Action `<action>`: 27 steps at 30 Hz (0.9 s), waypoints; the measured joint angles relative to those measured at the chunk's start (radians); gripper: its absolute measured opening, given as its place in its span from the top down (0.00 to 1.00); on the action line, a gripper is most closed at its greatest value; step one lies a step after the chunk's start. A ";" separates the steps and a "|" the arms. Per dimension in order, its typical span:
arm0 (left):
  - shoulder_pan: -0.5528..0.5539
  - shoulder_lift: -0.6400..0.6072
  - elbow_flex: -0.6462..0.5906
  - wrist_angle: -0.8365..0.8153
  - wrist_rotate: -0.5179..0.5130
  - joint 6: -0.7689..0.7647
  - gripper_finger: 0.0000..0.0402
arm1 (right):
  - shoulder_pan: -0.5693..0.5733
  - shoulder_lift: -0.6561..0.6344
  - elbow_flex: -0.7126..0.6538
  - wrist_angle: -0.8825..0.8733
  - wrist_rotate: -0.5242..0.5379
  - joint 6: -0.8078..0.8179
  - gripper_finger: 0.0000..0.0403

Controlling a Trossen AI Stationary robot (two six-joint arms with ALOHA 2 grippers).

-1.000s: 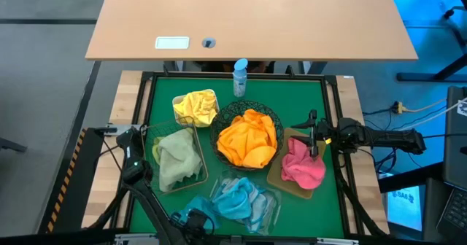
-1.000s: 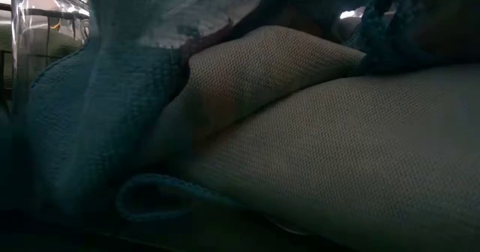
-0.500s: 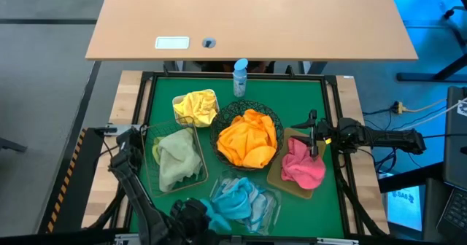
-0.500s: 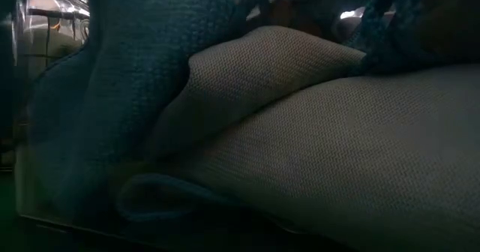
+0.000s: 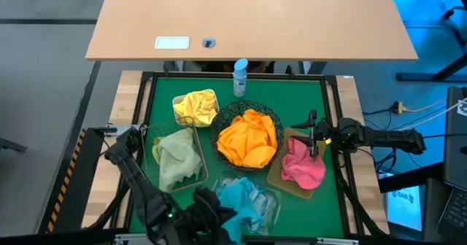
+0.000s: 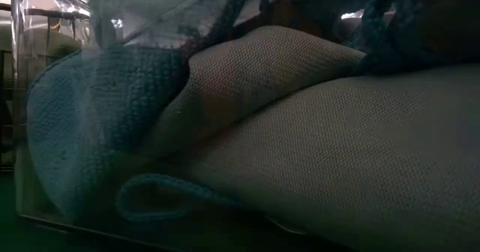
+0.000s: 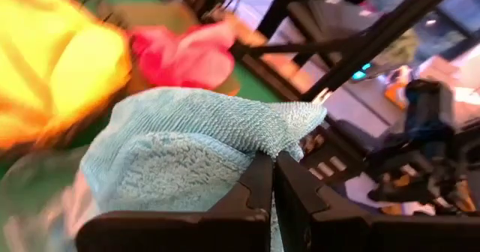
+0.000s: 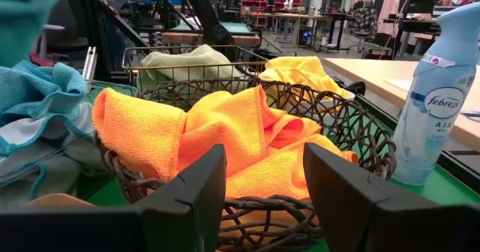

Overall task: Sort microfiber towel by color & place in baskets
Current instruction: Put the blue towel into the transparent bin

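Left end effector (image 7: 274,178) pinching light blue towel (image 7: 187,162), over clear tray (image 5: 271,205)

Beyond my green mat (image 5: 321,99) stands 1 tan desk (image 5: 252,19) on grey floor (image 5: 44,63); workbenches (image 8: 300,16) fill the lit room behind.

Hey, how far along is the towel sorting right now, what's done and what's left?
Nearly finished, it seems. Orange towels fill the black wire bowl, yellow the white tub, green the wire basket, pink the tan tray. In hand: the left gripper, shut on a blue towel by the clear tray. Left: dropping it there. The right gripper waits, open.
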 joint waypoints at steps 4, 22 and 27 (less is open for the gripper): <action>0.043 0.000 0.000 0.144 -0.001 0.192 1.00 | 0.000 0.000 0.000 0.000 0.000 0.000 0.56; 0.123 0.085 0.000 0.065 0.022 0.353 1.00 | 0.000 0.000 0.000 0.000 0.000 0.000 0.56; 0.123 0.152 -0.001 0.049 0.047 0.358 1.00 | 0.000 0.000 0.000 0.000 0.000 0.000 0.56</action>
